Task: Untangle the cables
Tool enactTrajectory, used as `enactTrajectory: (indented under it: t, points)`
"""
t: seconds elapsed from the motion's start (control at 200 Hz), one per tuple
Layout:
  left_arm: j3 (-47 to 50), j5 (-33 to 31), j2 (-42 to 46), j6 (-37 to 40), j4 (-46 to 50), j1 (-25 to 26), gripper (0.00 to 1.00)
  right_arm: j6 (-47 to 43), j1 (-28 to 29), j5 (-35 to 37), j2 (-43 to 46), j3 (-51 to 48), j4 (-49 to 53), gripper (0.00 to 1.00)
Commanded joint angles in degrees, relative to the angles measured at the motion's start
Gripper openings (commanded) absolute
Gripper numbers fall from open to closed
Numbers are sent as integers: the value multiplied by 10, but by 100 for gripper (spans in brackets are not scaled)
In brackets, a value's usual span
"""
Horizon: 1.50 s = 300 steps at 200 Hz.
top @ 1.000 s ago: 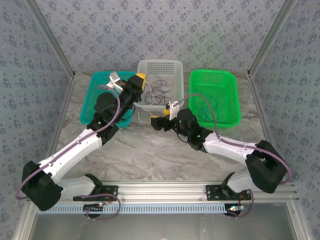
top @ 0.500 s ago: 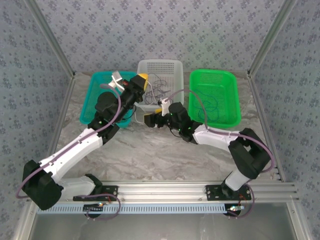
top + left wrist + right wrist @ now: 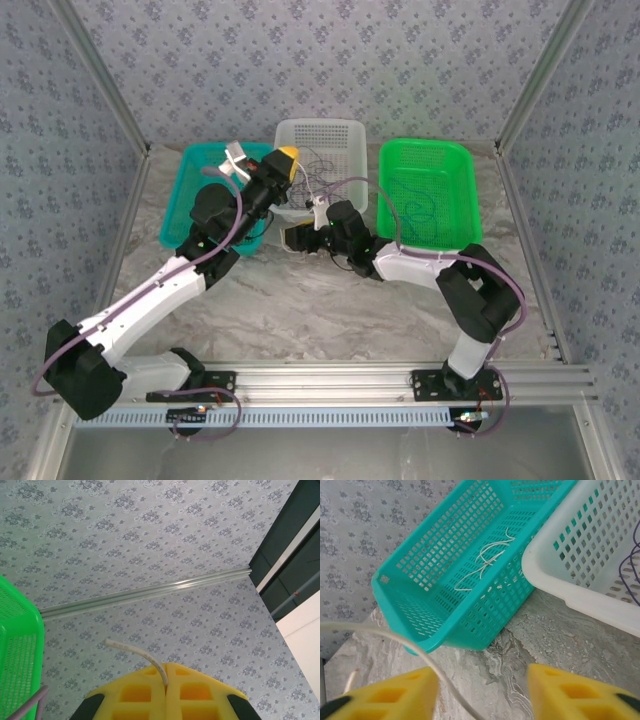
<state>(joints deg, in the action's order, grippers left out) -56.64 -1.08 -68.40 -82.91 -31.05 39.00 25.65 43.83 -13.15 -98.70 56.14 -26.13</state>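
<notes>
You have one whitish cable (image 3: 134, 651) clamped in the left gripper (image 3: 165, 667), raised over the white basket (image 3: 320, 124) of tangled cables (image 3: 320, 180), while your right gripper (image 3: 482, 690), jaws apart, straddles a white strand (image 3: 395, 636), likely to pull it free.

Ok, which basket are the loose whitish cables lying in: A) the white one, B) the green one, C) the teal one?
C: in the right wrist view the whitish cables lie on the floor of the teal basket, while the white basket beside it holds purple cables.
</notes>
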Motion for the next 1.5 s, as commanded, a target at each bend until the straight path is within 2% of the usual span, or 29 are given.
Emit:
enactTrajectory:
  t: [0.0,0.11,0.345,0.705,0.894,1.034,1.254,1.494]
  points:
    - [-20,5,10,14,-13,-2,0,-8,-2,-5,-4,5,11,40]
    - [-21,5,19,19,-3,-17,0,-38,8,12,4,-7,45,28]
    - [-38,17,31,23,21,-61,0,-118,42,79,15,-20,118,26]
    - [-37,25,43,19,31,-93,0,-148,70,132,21,-50,91,28]
    - [-36,27,51,19,37,-104,0,-155,74,136,21,-52,91,17]
    - [-37,39,55,12,47,-132,0,-176,85,145,24,-59,86,14]
    - [-27,54,51,-8,55,-187,0,-300,148,181,38,-65,84,9]
    - [-6,74,32,-37,36,-232,0,-392,215,176,26,-24,132,9]
